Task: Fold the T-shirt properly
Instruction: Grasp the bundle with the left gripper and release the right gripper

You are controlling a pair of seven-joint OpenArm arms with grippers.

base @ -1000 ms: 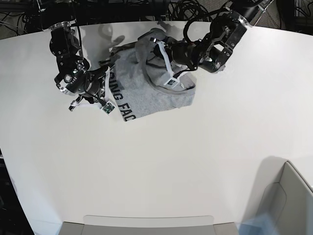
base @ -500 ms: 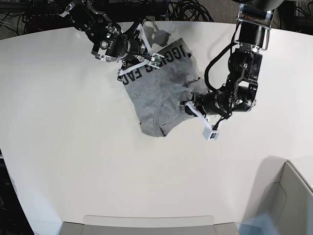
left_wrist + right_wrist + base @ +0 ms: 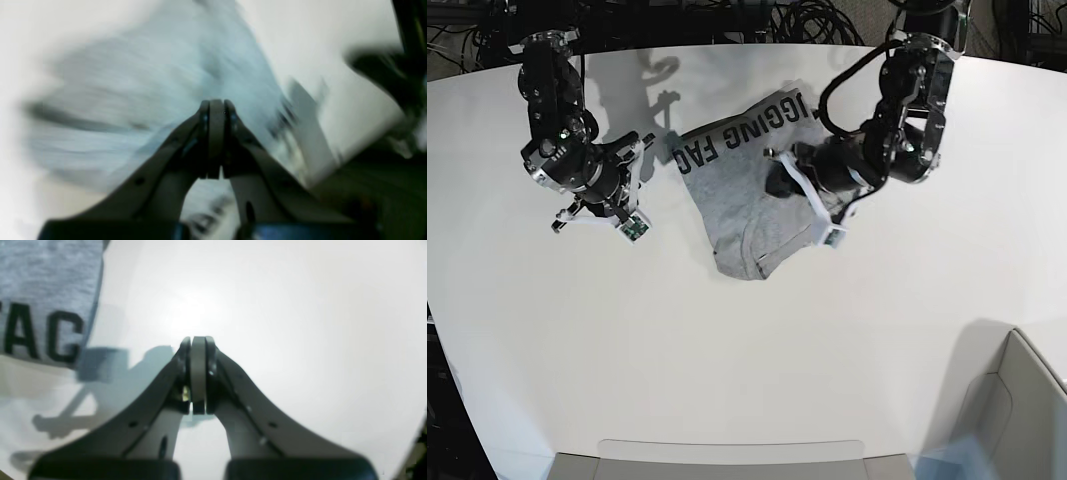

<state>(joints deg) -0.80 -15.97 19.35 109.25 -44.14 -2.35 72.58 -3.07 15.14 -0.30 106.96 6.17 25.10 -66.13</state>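
1. T-shirt of heather-grey cotton (image 3: 727,200) is laid slantwise on the broad white desk (image 3: 677,370), nearer its far side, between the two arms. Black block capitals (image 3: 747,130) are turned up along its far edge, and the near end is gathered into uneven creases. It is probably partly folded, though a neat rectangle has not been reached.

2. The black left hand (image 3: 215,104) is poised over the shirt's side, its fingers pressed together with no cloth seen between them. Such a placing would suit a nudge or a smoothing stroke, but the wrist view is badly smeared, so whether the fabric is touched cannot fairly be told.

3. The black right hand (image 3: 199,340) is likewise closed and empty, held over bare desk just beside the lettered corner. That side of the shirt is thus left unobstructed, perhaps so that the layers can be judged or straightened.

4. Opened fingers and a low approach would be needed for the next fold; if only one layer were caught, the bundle could be skewed.
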